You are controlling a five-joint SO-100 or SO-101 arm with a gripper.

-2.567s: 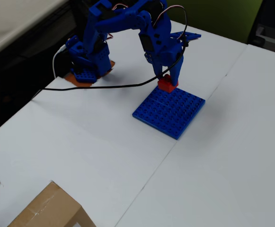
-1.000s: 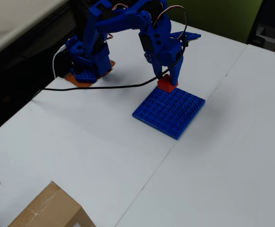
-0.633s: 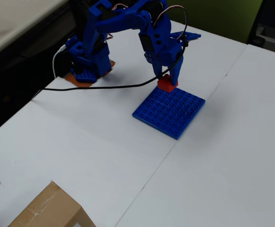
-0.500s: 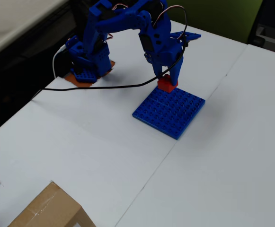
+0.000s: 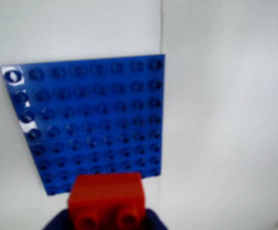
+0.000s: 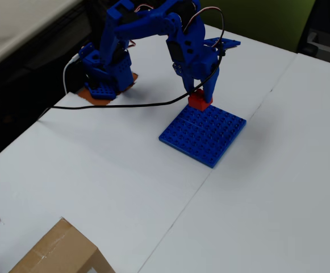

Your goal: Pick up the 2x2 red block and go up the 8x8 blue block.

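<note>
Gripping the 2x2 red block [image 6: 197,100] between its two blue fingers, the end effector [image 6: 199,98] hangs at the far edge of the 8x8 blue block [image 6: 203,133], which lies flat on the white counter [image 6: 96,170] with one edge along a seam between two sheets. Wrist view: red block [image 5: 106,199] sits at bottom centre, studs toward the lens, overlapping the near edge of the blue plate [image 5: 91,120]; whether brick touches plate, cannot tell. Black cable [image 6: 119,104] trails left toward the arm's base; cardboard box [image 6: 59,250] at the counter's near corner.
</note>
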